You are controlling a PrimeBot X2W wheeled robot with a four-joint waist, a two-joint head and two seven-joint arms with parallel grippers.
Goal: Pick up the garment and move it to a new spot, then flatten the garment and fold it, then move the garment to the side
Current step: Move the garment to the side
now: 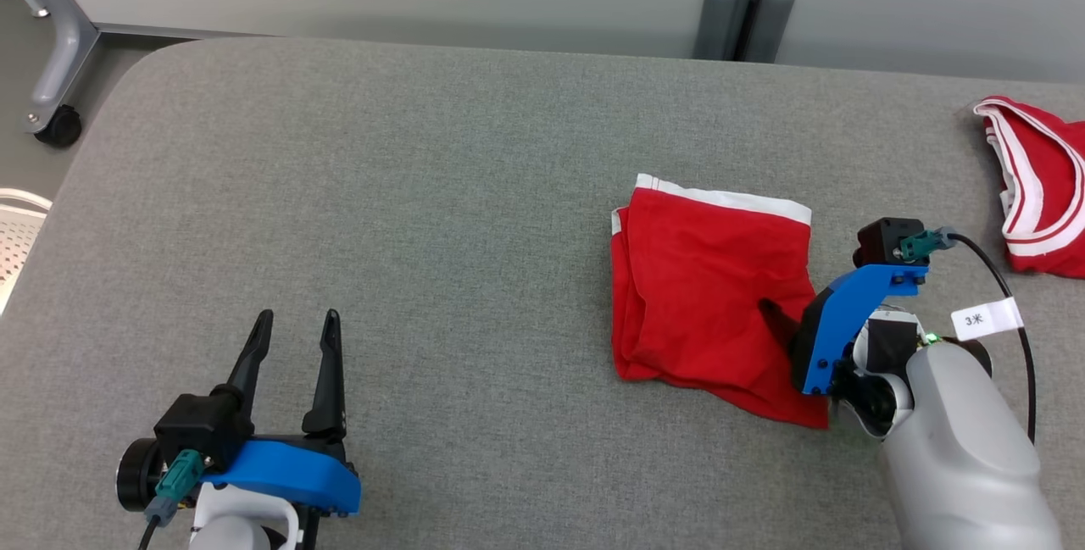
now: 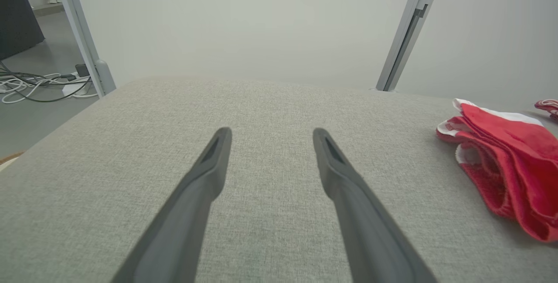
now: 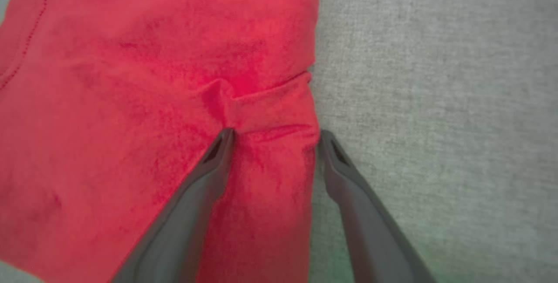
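Our folded red garment [image 1: 712, 296] lies toward the table's [image 1: 407, 194] right edge. Our right claw [image 3: 274, 137], spread wide, straddles its right border, we reckon to pinch and drag it aside. Our left claw [image 1: 297, 321] idles open by the front-left corner.

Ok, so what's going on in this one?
The robot is working on a folded red garment with a white band, lying on the grey fabric-covered table. Its right gripper is down at the garment's right edge, jaws open, one finger on the cloth, the other beside the edge, fabric bunched between; nothing gripped yet. The left gripper sits open over bare table. A second red-and-white garment lies at the table's far right.
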